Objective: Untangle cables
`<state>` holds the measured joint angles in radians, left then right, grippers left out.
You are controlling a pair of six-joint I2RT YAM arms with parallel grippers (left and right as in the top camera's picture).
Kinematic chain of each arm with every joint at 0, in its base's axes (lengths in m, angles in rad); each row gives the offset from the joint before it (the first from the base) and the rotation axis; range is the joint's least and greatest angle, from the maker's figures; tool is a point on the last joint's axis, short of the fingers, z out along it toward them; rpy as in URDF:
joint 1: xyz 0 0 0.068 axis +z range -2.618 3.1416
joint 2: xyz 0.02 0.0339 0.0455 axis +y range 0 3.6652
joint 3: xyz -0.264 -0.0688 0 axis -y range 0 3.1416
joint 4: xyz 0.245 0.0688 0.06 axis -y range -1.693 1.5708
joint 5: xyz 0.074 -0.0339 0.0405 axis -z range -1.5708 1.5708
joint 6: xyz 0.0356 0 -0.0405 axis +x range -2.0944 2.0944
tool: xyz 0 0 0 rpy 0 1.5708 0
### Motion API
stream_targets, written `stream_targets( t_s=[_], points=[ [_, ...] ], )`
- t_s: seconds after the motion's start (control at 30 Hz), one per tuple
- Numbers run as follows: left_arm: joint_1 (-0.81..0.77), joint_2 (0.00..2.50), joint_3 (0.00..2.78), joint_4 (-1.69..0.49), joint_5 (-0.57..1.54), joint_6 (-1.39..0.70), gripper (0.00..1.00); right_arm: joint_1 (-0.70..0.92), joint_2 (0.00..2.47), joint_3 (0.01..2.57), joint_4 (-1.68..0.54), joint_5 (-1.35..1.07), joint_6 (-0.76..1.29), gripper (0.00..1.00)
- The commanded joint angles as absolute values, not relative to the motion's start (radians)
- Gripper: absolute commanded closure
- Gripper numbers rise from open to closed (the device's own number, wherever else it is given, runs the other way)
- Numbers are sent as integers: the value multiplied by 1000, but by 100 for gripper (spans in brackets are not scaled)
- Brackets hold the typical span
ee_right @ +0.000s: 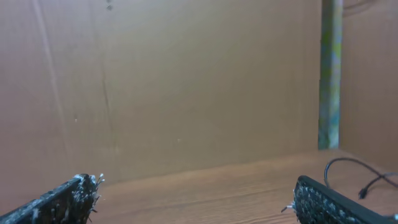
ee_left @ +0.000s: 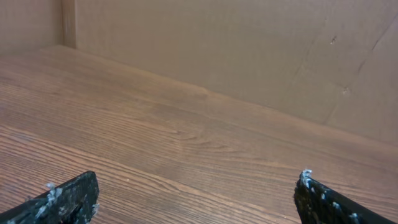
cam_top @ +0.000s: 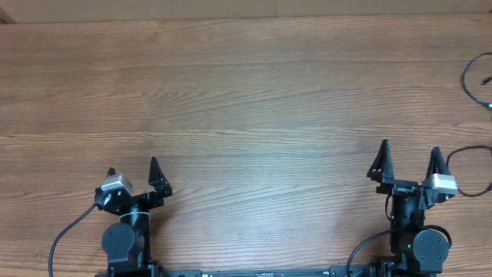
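Observation:
A thin black cable loops on the wooden table at the far right edge, partly cut off by the frame. It also shows in the right wrist view, with a small plug end, right of the right finger. My left gripper is open and empty at the near left, and its view shows only bare table between the fingers. My right gripper is open and empty at the near right, well short of the cable; nothing lies between its fingers.
A brown cardboard wall stands behind the table's far edge. Another black wire curves off the right edge beside my right wrist. Thicker black wires run from the arm bases at the near edge.

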<state>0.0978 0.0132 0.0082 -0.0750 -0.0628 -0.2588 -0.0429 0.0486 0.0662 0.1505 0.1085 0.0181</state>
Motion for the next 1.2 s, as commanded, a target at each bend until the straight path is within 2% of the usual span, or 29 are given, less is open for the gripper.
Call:
stream_targets(
  t_s=[0.0, 0.13, 0.57, 1.17],
  points=[
    [93, 4, 5, -74, -54, -243, 0, -61, 38, 51, 161, 66, -36, 0],
    [93, 4, 5, -74, -54, -243, 0, -64, 27, 7, 179, 64, -35, 0],
    [93, 4, 5, -74, -54, -243, 0, -69, 2, 7, -83, 65, -58, 0],
    [93, 4, 5, -74, -54, -243, 0, -68, 2, 7, -84, -28, -57, 0]
  ],
)
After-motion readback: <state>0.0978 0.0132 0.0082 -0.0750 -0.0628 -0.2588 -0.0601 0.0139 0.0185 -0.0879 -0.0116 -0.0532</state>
